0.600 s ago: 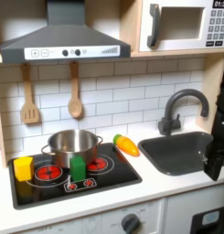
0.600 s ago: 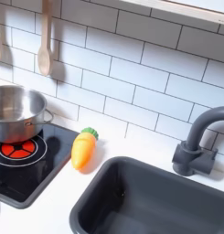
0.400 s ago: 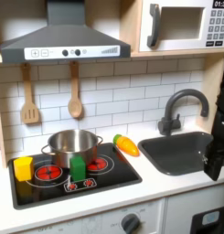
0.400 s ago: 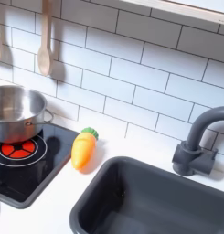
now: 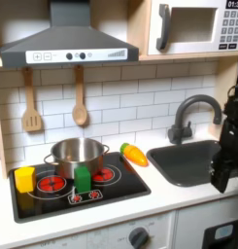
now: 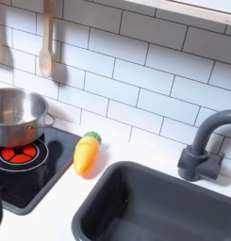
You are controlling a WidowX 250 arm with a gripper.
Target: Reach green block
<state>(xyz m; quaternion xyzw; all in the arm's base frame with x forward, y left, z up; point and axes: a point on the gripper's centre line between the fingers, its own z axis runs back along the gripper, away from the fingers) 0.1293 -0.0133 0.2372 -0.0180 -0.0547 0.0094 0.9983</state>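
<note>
In the first exterior view, the arm (image 5: pixel 230 136) is cut by the right edge, its gripper seemingly too dark to discern.

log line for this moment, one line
gripper: over sink, state unclear | green block: upright on stove, untouched | pot: behind block

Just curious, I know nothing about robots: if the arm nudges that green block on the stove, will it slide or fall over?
The green block stands upright and narrow on the stove, so a high push would probably tip it. Its plain flat sides suggest something stiff, likely light. The stove looks smooth, so a low push may slide it.
</note>
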